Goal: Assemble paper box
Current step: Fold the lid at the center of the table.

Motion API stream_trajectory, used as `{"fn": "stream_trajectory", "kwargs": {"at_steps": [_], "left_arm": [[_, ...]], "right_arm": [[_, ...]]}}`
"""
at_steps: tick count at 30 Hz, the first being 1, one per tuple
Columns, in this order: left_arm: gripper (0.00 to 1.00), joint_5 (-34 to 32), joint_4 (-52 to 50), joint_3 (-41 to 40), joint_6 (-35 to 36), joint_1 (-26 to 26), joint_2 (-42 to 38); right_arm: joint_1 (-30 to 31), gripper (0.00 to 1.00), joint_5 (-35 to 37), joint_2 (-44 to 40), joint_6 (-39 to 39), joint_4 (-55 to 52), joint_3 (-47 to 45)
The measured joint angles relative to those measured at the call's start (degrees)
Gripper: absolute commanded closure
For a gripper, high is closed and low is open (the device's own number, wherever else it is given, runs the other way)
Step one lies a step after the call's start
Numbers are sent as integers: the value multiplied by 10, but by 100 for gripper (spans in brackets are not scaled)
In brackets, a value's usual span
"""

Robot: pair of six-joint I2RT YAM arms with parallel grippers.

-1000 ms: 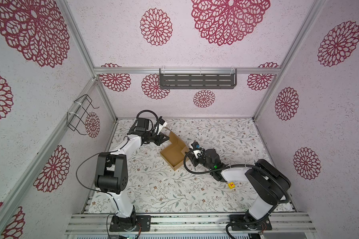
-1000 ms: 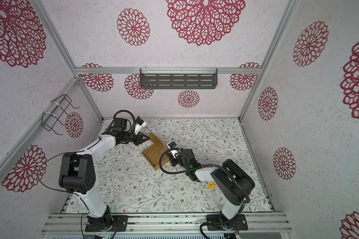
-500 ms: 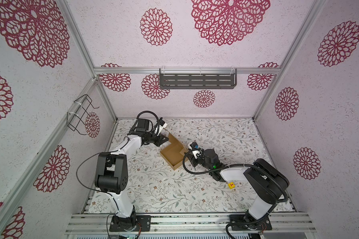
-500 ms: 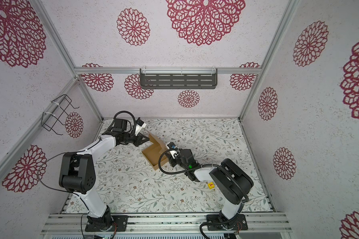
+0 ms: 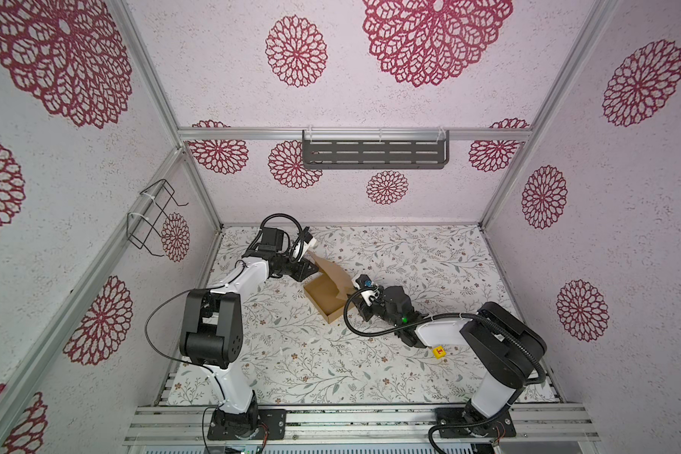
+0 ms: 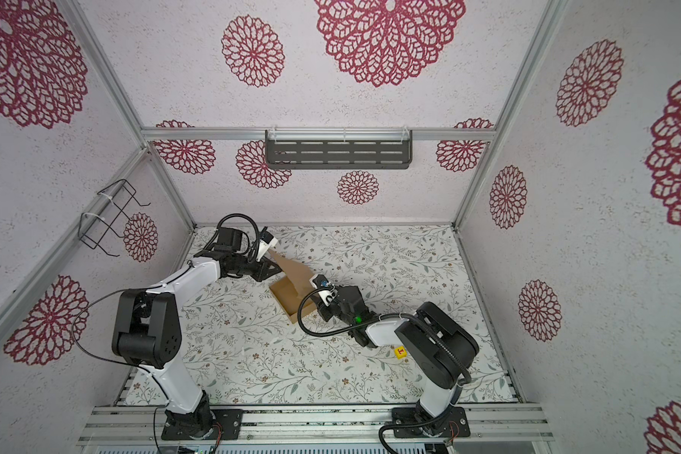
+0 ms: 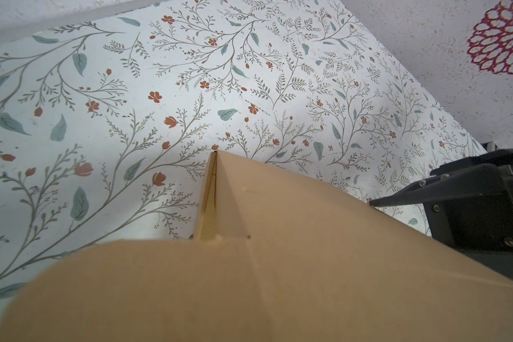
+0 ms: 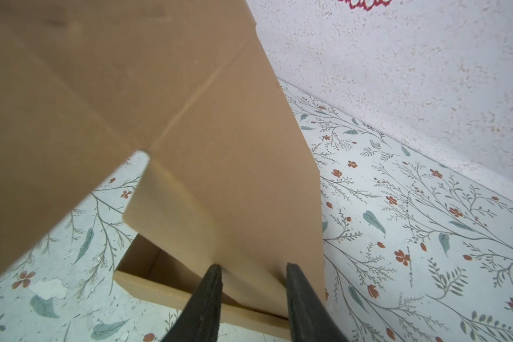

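The paper box (image 5: 321, 295) is tan cardboard in mid table, a shallow open tray with its lid panel (image 5: 331, 270) tilted up over the far side. In both top views my left gripper (image 5: 310, 269) sits at the lid's far-left corner. Cardboard (image 7: 279, 281) fills the lower half of the left wrist view and hides its jaws. My right gripper (image 5: 356, 304) reaches in from the right. In the right wrist view it (image 8: 252, 266) stands open, both fingertips (image 8: 212, 284) against the face of the lid's pale side flap (image 8: 175, 216), above the tray wall (image 8: 160, 291).
A small yellow cube (image 5: 439, 351) with a red mark lies by the right arm's base. A grey slotted shelf (image 5: 374, 153) hangs on the back wall and a wire rack (image 5: 154, 220) on the left wall. A black gripper part (image 7: 471, 201) touches the cardboard's edge.
The right gripper has edged left, closer against the lid. The left gripper stays at the lid's far corner. The box keeps its place.
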Motion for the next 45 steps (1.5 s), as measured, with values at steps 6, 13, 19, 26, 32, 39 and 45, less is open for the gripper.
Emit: {"fn": "stream_trajectory", "kwargs": {"at_steps": [6, 13, 19, 26, 32, 39, 45], "left_arm": [[75, -4, -5, -10, 0, 5, 0], [67, -9, -6, -23, 0, 9, -6], [47, -6, -9, -40, 2, 21, -33], [39, -15, -22, -78, 17, 25, -89], [38, -17, -35, -78, 20, 33, -91], [28, -26, -74, -132, 40, 53, -194], [30, -20, -158, -129, 94, 56, -304]], "right_arm": [[5, 62, 3, 3, -10, -3, 0], [7, 62, 8, 11, -14, -7, 1], [7, 62, 10, 23, -14, -9, 2], [9, 62, 10, 30, -14, -13, 2], [9, 62, 10, 35, -14, -13, 10], [9, 62, 10, 37, -14, -16, 12], [10, 62, 10, 37, -14, -15, 12]]}}
